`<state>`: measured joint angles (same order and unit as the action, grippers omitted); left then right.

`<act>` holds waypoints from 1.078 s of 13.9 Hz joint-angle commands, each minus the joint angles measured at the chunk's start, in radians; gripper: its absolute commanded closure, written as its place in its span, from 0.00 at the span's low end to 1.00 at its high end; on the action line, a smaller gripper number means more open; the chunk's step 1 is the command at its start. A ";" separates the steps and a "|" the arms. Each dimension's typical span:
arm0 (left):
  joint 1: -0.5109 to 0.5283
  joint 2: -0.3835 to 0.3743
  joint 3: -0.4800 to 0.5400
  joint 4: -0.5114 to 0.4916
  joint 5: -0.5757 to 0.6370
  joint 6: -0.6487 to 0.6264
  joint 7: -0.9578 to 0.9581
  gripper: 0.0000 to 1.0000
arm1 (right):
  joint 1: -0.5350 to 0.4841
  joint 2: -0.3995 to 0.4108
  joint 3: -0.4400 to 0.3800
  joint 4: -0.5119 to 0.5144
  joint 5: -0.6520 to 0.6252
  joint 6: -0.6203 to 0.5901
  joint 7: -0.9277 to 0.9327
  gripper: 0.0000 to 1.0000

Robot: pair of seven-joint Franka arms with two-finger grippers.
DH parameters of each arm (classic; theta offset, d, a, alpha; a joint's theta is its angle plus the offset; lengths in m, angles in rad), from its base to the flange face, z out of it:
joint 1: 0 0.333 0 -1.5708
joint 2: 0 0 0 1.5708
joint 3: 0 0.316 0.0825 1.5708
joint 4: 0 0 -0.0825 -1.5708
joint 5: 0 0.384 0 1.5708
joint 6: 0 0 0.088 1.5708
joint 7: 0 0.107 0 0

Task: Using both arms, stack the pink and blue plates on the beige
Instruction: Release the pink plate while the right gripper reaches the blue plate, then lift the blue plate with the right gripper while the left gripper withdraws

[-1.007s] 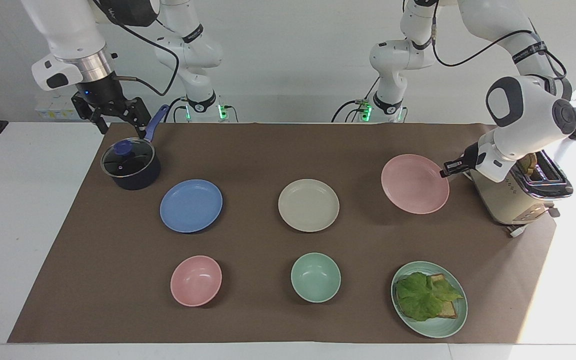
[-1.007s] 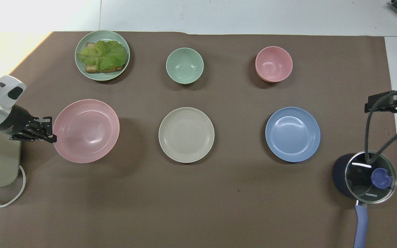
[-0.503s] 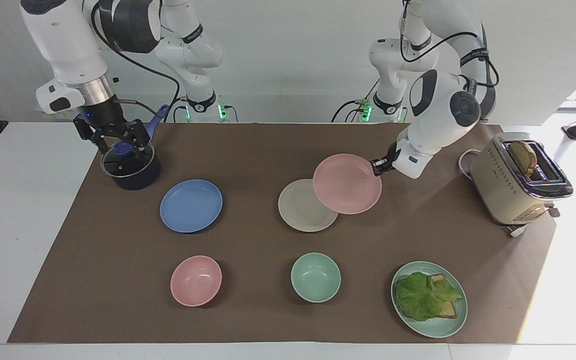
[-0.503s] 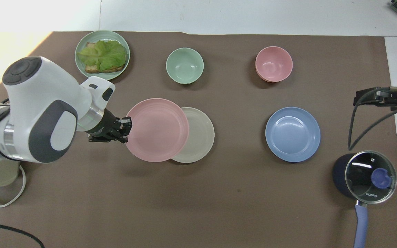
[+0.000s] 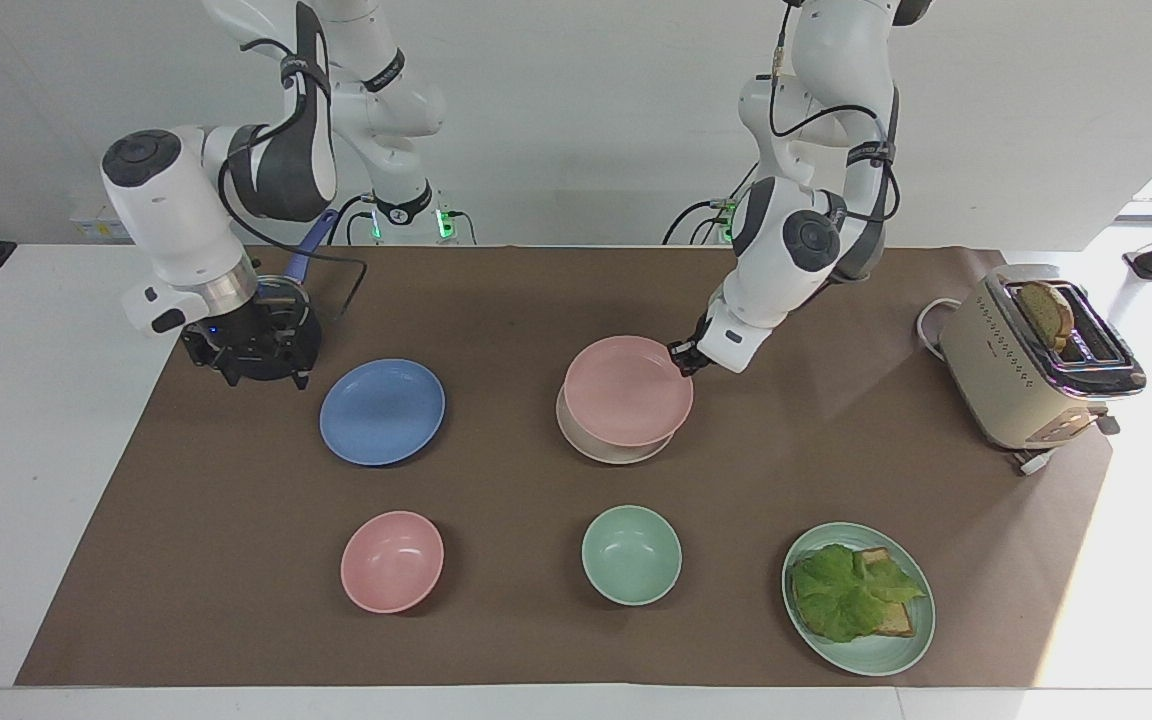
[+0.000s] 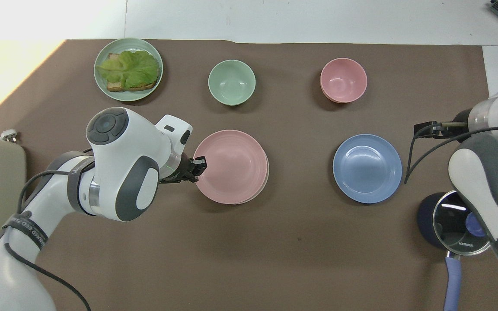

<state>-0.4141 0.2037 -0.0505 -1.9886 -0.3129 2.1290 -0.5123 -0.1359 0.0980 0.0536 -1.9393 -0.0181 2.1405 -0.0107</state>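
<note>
At the left claw tip: pink plate, pinched by its rim, claw clenched on it. Plate sits over the beige plate, nearly centred, only a sliver of beige rim showing on the side away from the robots. Can't tell if pink is fully seated or a touch above; in the facing view it looks slightly tilted, so I'd call it not yet released.

Blue plate untouched on the surface, just beside the right claw, toward the middle. Right claw is well above the table near the blue plate, jaws spread wide, nothing in them.

Progress, my read: first stack roughly placed pending release; blue pick and stack still to do.

Hard to see: right claw fingertips merge with the dark pot in the facing view, but don't touch it. Overhead, right arm covers part of the pot lid. Beige plate mostly hidden under pink.
</note>
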 commanded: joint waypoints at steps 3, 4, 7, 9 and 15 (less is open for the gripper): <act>-0.057 0.038 0.017 -0.032 -0.025 0.089 -0.003 1.00 | -0.016 0.038 0.008 -0.058 0.033 0.087 -0.052 0.00; -0.067 0.046 0.017 -0.032 -0.025 0.107 -0.003 1.00 | -0.016 0.040 0.008 -0.075 0.038 0.093 -0.055 0.00; -0.058 0.049 0.018 -0.022 -0.025 0.104 0.014 0.01 | -0.016 0.045 0.008 -0.147 0.122 0.159 -0.136 0.00; -0.054 0.051 0.021 -0.018 -0.022 0.101 0.017 0.00 | -0.019 0.057 0.006 -0.181 0.174 0.194 -0.193 0.08; 0.108 0.025 0.027 0.092 0.056 -0.082 0.150 0.00 | -0.067 0.108 0.008 -0.248 0.322 0.285 -0.369 0.27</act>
<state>-0.3793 0.2473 -0.0213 -1.9604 -0.3000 2.1538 -0.4188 -0.1734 0.2087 0.0522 -2.1637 0.2498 2.4018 -0.3042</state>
